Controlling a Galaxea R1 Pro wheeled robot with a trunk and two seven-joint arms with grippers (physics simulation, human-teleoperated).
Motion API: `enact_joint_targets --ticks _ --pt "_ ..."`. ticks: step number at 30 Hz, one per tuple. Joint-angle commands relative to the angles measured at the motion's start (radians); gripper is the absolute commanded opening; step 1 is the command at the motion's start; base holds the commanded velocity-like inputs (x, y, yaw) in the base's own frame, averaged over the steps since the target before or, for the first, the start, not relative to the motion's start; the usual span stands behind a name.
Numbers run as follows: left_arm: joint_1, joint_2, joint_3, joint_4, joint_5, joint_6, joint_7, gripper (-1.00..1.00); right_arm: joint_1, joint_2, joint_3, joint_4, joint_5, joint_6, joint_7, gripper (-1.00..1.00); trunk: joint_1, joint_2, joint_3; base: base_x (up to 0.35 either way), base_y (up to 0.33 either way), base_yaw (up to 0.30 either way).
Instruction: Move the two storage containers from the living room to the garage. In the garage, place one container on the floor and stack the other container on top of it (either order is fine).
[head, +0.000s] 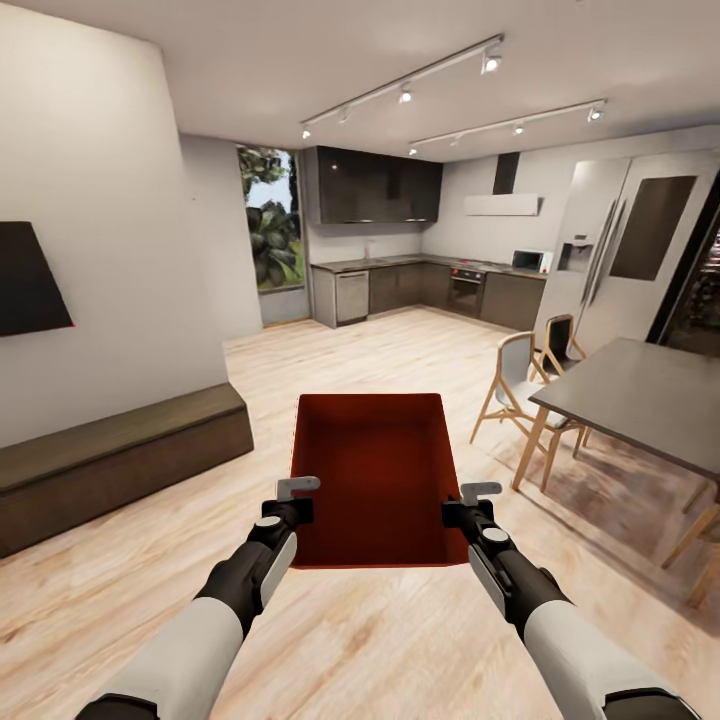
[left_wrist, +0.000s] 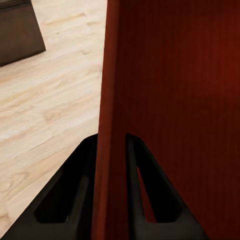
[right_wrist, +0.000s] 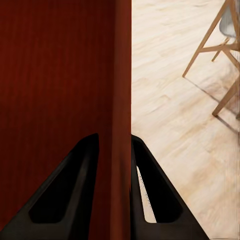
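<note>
An orange-red bin (head: 375, 470) is held level in the air between the two arms, above the light wood floor (head: 350, 640), in the near middle of the scene. Its open top faces up and its long axis runs from near to far, pointing toward the kitchen cabinets (head: 420, 290) at the far wall. The left gripper (head: 292, 500) is clamped on the bin's left wall near the near corner, one finger (left_wrist: 75, 195) outside and one inside. The right gripper (head: 468, 505) is clamped on the right wall likewise, a finger (right_wrist: 155, 195) on the outer side. A low dark bench (head: 110, 460) lies to the left; a grey table (head: 640, 400) with chairs (head: 515, 385) stands to the right.
</note>
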Motion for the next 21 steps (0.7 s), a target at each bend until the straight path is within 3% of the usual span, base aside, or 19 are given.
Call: enact_joint_targets --ticks 1,21 --pt "0.0 0.0 -0.005 -0.001 0.014 0.005 0.011 -1.0 -0.001 0.001 -0.005 -0.002 0.004 0.001 -0.004 -1.0 0.001 -0.002 -0.002 0.0 0.0 -0.242" --pt "0.0 0.0 -0.006 0.0 0.014 0.005 0.011 -1.0 -0.001 0.001 -0.005 -0.002 0.004 0.002 -0.004 -1.0 0.001 -0.002 -0.002 0.0 0.0 -0.242"
